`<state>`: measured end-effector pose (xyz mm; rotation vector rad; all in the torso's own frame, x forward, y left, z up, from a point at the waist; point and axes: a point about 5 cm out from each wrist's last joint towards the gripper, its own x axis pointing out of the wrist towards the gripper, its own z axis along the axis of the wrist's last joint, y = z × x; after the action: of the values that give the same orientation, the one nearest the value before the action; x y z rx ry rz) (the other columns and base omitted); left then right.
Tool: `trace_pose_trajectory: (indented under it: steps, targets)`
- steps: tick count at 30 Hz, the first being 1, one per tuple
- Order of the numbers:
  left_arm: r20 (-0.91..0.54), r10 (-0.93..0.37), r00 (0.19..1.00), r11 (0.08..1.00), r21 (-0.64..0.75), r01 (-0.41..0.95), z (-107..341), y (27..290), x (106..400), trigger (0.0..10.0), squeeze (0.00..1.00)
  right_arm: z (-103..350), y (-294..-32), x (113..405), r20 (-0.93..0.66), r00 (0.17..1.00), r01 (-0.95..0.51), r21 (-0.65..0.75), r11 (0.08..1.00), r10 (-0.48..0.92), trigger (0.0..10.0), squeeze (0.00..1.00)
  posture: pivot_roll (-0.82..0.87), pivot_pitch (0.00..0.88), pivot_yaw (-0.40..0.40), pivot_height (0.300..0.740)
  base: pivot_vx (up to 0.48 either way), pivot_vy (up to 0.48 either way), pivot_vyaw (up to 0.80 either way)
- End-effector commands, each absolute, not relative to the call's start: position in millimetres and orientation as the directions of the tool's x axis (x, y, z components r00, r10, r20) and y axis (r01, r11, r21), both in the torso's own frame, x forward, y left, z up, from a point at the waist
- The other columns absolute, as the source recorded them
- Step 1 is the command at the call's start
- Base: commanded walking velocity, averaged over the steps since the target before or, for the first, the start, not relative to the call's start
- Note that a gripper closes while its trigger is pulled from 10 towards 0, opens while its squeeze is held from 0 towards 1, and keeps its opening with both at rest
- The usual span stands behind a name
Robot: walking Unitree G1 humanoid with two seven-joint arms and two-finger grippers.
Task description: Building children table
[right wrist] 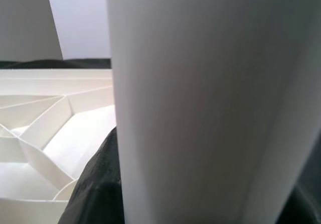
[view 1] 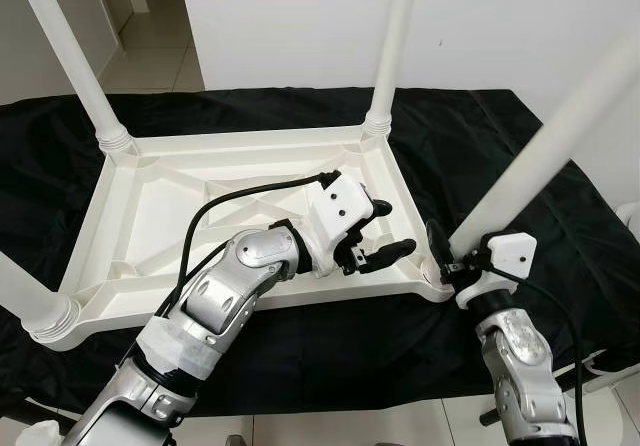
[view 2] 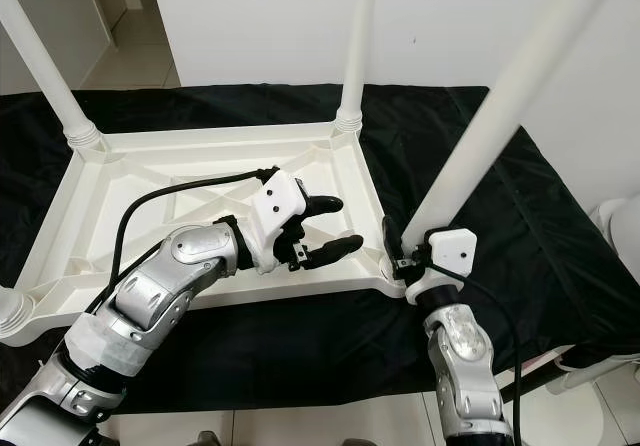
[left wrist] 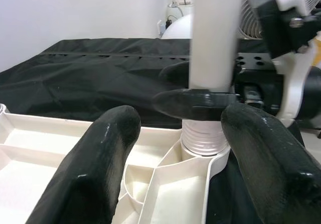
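The white plastic table top (view 1: 150, 201) lies upside down on a black cloth. Legs stand in its far left (view 1: 70, 56), far right (view 1: 390, 46) and near left (view 1: 20, 296) corners. The fourth leg (view 1: 540, 156) leans up from the near right corner socket (left wrist: 200, 139). My right gripper (view 1: 450, 256) is shut on this leg just above the socket, and the leg's shaft (right wrist: 200, 108) is seen close up in the right wrist view. Over the table's near right part, my left gripper (view 1: 392, 228) is open and holds nothing. Its fingers (left wrist: 95, 169) point at the socket.
The black cloth (view 1: 300, 346) covers the surface out to its front edge, with tiled floor (view 1: 400, 426) below. A white wall (view 1: 300, 16) stands behind, and a doorway opens at the far left. A fan (left wrist: 261, 13) and a white object (view 2: 620, 226) stand to the right.
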<state>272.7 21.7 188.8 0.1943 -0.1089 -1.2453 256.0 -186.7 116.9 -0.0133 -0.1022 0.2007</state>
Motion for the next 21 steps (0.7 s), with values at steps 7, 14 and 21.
trace_pose_trajectory:
  steps: [7, 14, 21]
  targets:
    - [-0.021, -0.963, 0.27, 0.258, 0.228, 0.939, 197, 21, 271, 10.0, 0.0, 72, -186, 251, -0.229, 0.941, -0.24, 0.065, 0.969, 0.249, 10.0, 0.0, -0.02, 0.01, 0.041, 0.74, 0.0, 0.0, 0.0]
    - [-0.018, -0.959, 0.283, 0.272, 0.222, 0.936, 197, 23, 272, 10.0, 0.0, 67, -183, 244, -0.21, 0.955, -0.212, 0.015, 0.977, 0.21, 10.0, 0.0, -0.02, 0.016, 0.038, 0.74, 0.0, 0.0, 0.0]
    - [-0.018, -0.958, 0.286, 0.275, 0.225, 0.935, 198, 23, 272, 10.0, 0.0, 73, -178, 235, -0.034, 0.988, -0.151, 0.036, 0.988, 0.152, 10.0, 0.0, -0.02, 0.021, 0.043, 0.74, 0.0, 0.0, 0.0]
